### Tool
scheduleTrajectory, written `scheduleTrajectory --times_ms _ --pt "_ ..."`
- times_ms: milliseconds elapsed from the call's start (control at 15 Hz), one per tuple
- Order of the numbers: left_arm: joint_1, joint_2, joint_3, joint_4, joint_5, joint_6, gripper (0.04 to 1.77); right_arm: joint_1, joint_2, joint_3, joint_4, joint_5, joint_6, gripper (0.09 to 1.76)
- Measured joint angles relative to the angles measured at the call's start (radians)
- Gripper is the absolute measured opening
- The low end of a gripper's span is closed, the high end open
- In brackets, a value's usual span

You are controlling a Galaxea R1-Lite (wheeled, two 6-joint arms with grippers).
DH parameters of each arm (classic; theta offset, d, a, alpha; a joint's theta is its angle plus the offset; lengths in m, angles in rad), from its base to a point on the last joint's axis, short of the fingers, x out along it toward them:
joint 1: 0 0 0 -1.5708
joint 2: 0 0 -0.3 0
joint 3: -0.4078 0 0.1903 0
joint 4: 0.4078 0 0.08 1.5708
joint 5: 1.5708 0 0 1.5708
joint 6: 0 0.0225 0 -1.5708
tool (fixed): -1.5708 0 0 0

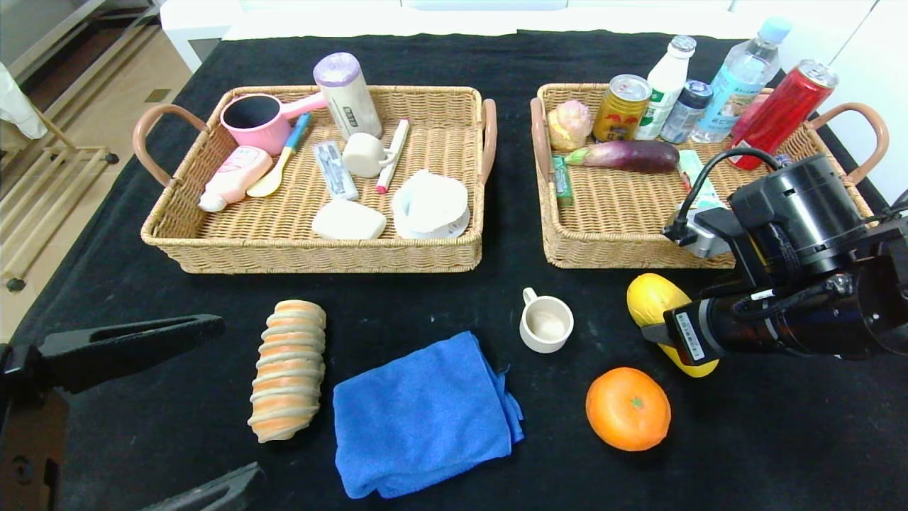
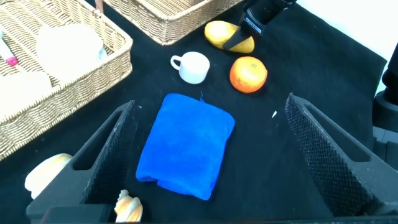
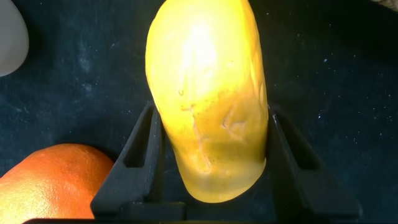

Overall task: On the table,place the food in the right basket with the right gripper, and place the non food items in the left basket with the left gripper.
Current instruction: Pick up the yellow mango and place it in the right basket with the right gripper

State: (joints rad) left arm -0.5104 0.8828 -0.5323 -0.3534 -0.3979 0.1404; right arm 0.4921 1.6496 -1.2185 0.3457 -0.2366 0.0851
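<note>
Right end effector (image 3: 208, 158) grips yellow fruit (image 3: 208, 93); barcode sticker (image 1: 689, 333) unreadable.

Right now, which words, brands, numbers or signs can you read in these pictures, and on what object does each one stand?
None can be read for certain.
Barcode sticker on the right arm: bars only, digits too small.
Gold can: red print, blurred.
White bottle: green label, unreadable.
Grey roll: dark label, unreadable.

Matt black fabric covers the table (image 1: 496, 234), the blue cloth (image 1: 424, 415) looks soft and nappy, both baskets (image 1: 454, 241) are rough woven wicker, and the yellow fruit (image 3: 208, 99) has smooth, slightly glossy skin.
</note>
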Motion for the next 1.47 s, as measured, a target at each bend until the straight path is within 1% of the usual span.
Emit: scheduleTrajectory --times_ms 400,667,933,1200,1467 --pt "0.0 0.005 0.004 0.0 0.0 0.0 1.72 0.009 -0.008 0.003 0.01 0.001 0.0 0.97" --pt "0.0 0.011 0.005 0.0 0.0 0.0 1.72 0.015 -0.047 0.007 0.029 0.001 0.0 0.97" --pt "0.0 0.013 0.006 0.0 -0.001 0.0 1.72 0.019 -0.118 0.034 0.053 0.001 0.0 0.96" --pt "0.0 0.014 0.006 0.0 0.0 0.0 1.72 0.02 -0.215 0.073 0.104 0.002 -0.002 0.96" --pt "0.0 0.014 0.007 0.001 0.0 0.0 1.72 0.021 -0.28 0.082 0.114 0.003 -0.003 0.96"
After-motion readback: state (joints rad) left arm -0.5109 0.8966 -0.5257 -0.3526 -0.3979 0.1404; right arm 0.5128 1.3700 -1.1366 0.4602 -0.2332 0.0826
